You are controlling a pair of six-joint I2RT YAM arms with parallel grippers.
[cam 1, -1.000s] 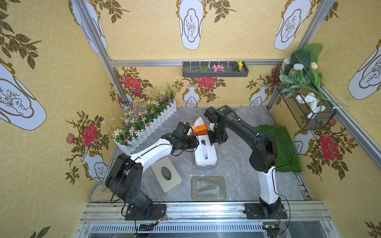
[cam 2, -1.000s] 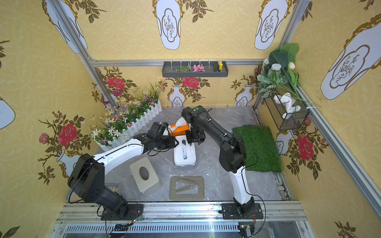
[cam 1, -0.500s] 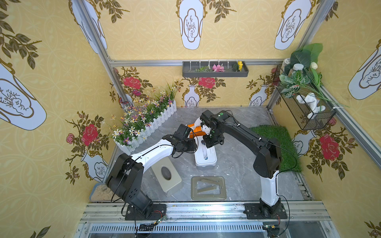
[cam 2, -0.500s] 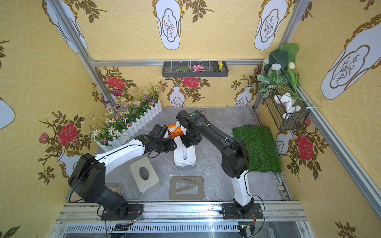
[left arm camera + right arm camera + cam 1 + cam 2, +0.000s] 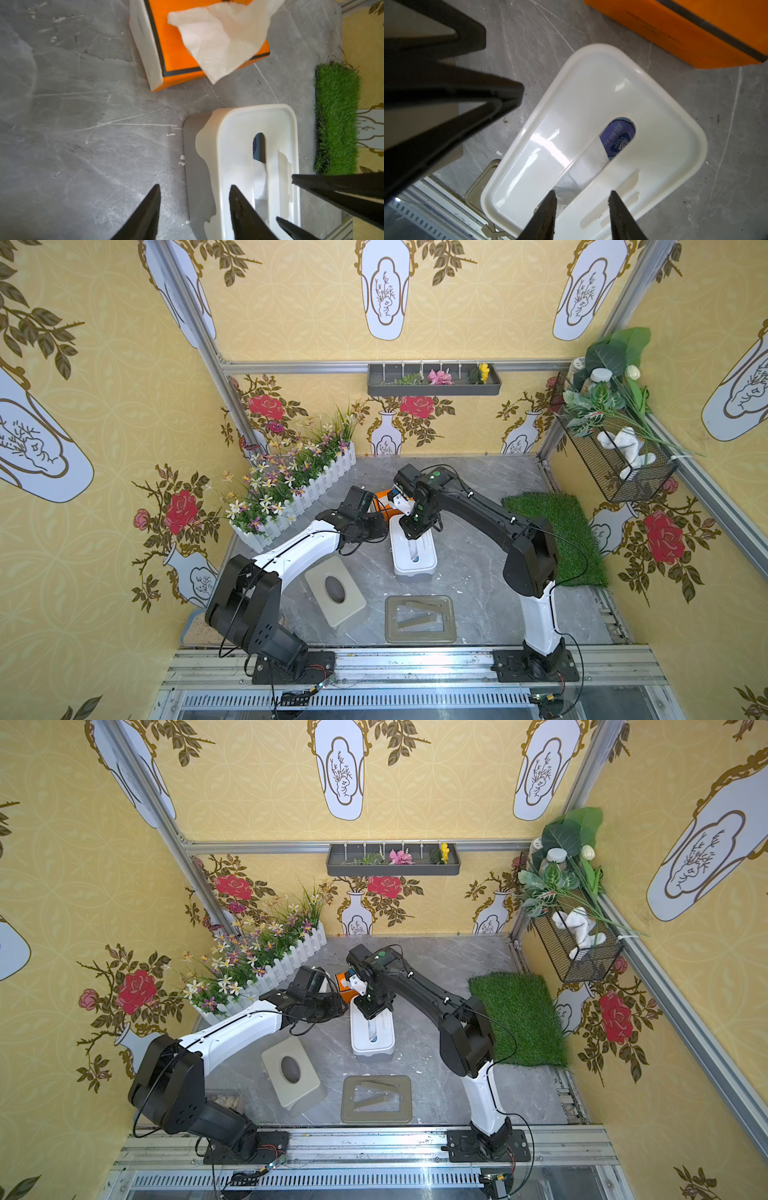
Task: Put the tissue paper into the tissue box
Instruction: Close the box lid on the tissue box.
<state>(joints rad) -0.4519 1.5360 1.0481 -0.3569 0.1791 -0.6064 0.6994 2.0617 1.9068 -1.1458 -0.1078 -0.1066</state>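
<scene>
The right tool [image 5: 582, 193], half open and empty, hangs over the box [image 5: 417, 566]. The tissue [image 5: 588, 164] lies inside it, under the slot [image 5: 413, 549] running 1 to 7. The left tool [image 5: 194, 185], open, stands at 9 o'clock.

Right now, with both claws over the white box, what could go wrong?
The left gripper and right gripper hang open, very close together above the white tissue box, so they might bump each other. The right gripper's fingers sit by the narrow slot. They could catch its rim and shove the box, or tear the thin tissue showing inside.
</scene>
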